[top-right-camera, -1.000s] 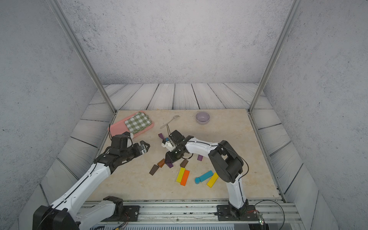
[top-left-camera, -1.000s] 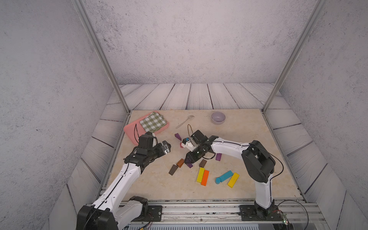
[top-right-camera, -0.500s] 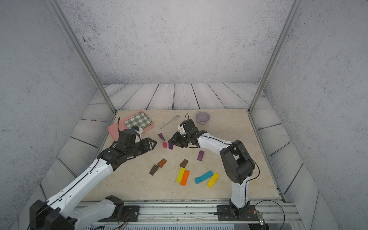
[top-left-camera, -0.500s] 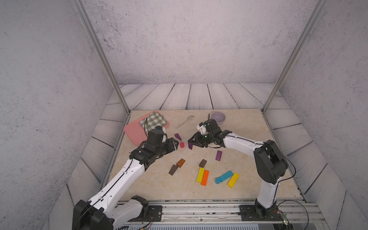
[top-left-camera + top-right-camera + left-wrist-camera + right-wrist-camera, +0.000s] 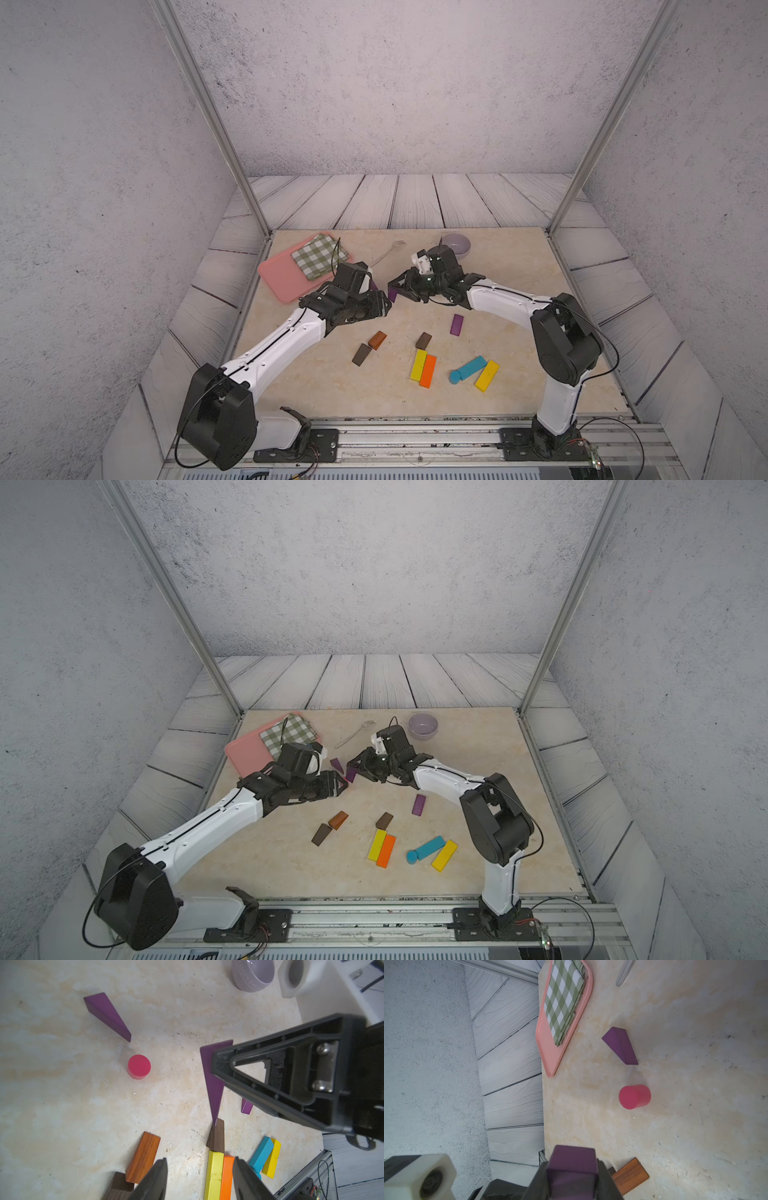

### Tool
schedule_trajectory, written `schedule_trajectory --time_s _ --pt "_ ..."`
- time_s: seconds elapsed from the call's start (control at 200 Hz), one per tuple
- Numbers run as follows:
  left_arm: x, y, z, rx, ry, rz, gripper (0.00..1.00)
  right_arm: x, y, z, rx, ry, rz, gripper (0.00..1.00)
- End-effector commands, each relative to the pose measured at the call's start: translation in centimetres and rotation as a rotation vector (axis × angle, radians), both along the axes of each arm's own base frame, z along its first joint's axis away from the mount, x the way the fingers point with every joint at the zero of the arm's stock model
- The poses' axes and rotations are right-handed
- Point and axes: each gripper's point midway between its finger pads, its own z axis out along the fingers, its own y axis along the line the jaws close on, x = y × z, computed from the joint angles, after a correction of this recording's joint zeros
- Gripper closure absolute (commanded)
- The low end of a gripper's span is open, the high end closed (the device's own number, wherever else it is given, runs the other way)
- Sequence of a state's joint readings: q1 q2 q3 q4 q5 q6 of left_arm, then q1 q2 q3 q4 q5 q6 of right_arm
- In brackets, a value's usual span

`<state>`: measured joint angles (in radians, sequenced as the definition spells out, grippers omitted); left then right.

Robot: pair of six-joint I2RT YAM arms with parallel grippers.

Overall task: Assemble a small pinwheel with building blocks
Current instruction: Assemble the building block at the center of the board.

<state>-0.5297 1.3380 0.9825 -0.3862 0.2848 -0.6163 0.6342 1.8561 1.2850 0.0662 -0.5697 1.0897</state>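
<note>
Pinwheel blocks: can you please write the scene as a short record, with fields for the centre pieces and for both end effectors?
right end effector: shut on held purple wedge
left end effector: open, empty
pink cylinder: upright on the table, untouched
loose purple wedge: lying on the table, thin tip toward the pink cylinder, not touching it
yellow bar and orange bar: side by side, touching

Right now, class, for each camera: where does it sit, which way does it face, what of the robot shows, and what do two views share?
Both top views: high above the arm bases, looking down over the table; both arms show.
Left wrist: behind the open left gripper, facing the blocks; the right gripper shows.
Right wrist: behind the right gripper, shut on a purple wedge, facing the pink tray.
Shared by both wrists: the pink cylinder.
</note>
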Motion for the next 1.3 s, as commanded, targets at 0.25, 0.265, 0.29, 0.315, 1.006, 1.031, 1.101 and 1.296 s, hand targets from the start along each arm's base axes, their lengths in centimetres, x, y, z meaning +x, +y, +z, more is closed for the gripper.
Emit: schedule_trajectory --time_s 0.25,0.265,0.29,0.315,1.006,1.031,1.101,1.296 --pt "2.2 -0.9 -0.6 0.071 -0.046 -0.039 0.59 -1.5 0.9 2.8 0.063 -0.035 0.045 0.80" --pt "2.2 -0.9 -0.7 0.075 -0.045 -0.040 0.60 -1.4 0.9 2.7 0.063 -0.036 0.044 0.80" --pt "2.3 -0.9 -0.7 0.078 -0.046 -0.038 0.61 -1.5 0.9 2.7 0.066 -0.036 0.046 0.80" --pt "2.4 -0.9 -0.8 0.081 -0.047 -0.037 0.63 -1.5 1.0 2.7 0.068 -0.035 0.050 0.80" --pt "2.8 0.5 -1.4 0.190 -0.086 -0.038 1.00 -1.6 -1.3 2.4 -0.018 -0.064 0.075 0.28" --pt "2.7 0.7 -1.4 0.199 -0.092 -0.043 1.00 -1.4 -1.7 2.4 -0.030 -0.065 0.072 0.26" --pt "2.6 0.9 -1.4 0.219 -0.115 -0.070 1.00 -1.2 -2.9 1.9 -0.074 -0.057 0.066 0.20" --pt "2.0 -0.2 -1.4 0.235 -0.177 -0.224 1.00 -1.6 -9.6 -0.1 -0.341 -0.169 0.160 0.14"
